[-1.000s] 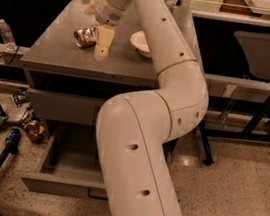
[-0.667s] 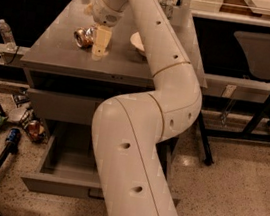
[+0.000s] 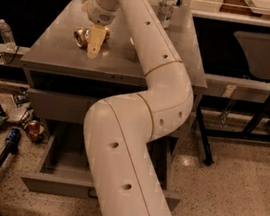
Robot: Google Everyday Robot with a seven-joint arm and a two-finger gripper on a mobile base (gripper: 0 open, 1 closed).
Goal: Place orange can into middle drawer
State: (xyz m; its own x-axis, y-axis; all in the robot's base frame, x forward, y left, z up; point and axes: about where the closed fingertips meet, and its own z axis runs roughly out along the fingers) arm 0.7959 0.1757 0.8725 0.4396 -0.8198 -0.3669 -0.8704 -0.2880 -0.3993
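The grey cabinet (image 3: pixel 47 54) has its middle drawer (image 3: pixel 57 185) pulled open at the bottom. Low over the cabinet's top hangs the gripper (image 3: pixel 95 43); it grips nothing. The orange can (image 3: pixel 80 36) lies on its side on that top, right against the gripper, away from the arm.

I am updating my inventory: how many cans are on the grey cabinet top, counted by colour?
Orange: 1, the orange can, lying next to the end effector.
Silver-and-green: 1, the silver-and-green can, upright at the back.
Total: 2
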